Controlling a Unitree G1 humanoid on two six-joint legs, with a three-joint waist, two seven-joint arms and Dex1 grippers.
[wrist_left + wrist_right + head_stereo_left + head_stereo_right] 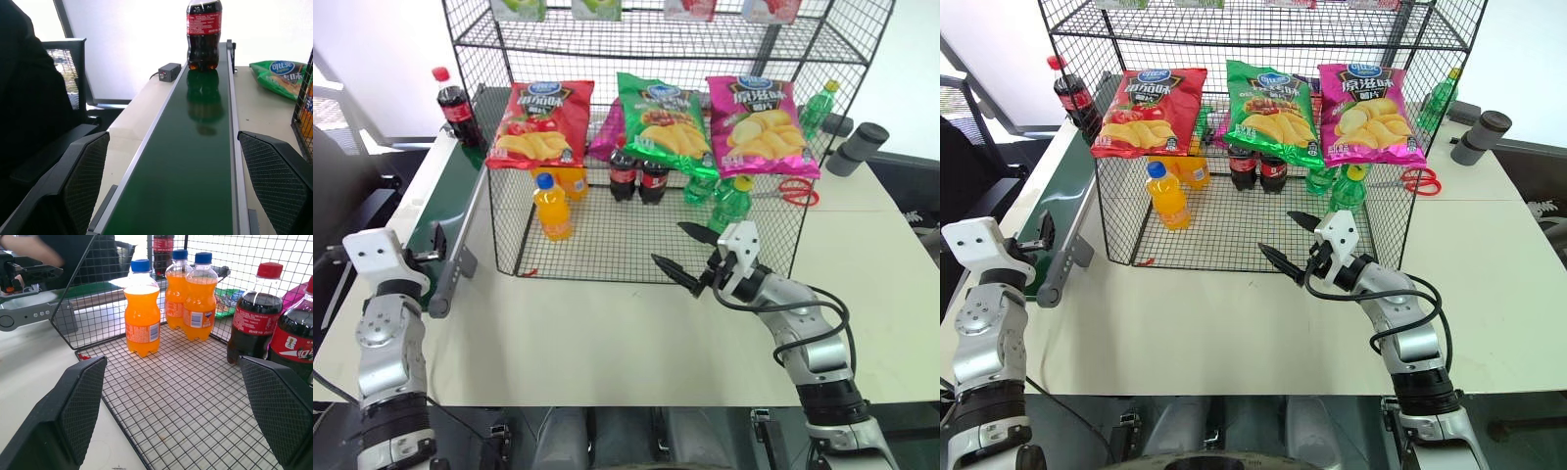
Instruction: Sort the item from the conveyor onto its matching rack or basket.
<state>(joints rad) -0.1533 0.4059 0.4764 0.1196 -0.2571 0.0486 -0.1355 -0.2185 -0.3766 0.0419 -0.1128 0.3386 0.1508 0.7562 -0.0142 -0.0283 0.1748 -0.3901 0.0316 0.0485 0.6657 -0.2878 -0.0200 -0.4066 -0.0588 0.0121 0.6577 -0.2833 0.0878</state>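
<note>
The cola bottle [456,110] stands upright at the far end of the conveyor [445,201], straight ahead of my left gripper [176,191], wide open and empty at the near end, far nearer than my empty, open right gripper [683,253] at the rack [646,147].

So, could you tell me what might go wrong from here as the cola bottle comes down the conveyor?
1. The cola bottle stands upright at the far end of the conveyor; the open left hand waits at the near end, and a mistimed close could tip it.
2. The rack sits right beside the belt, so a swing across may clip its wire fence.
3. The open right hand hovers at the rack's front, possibly in the way.
</note>
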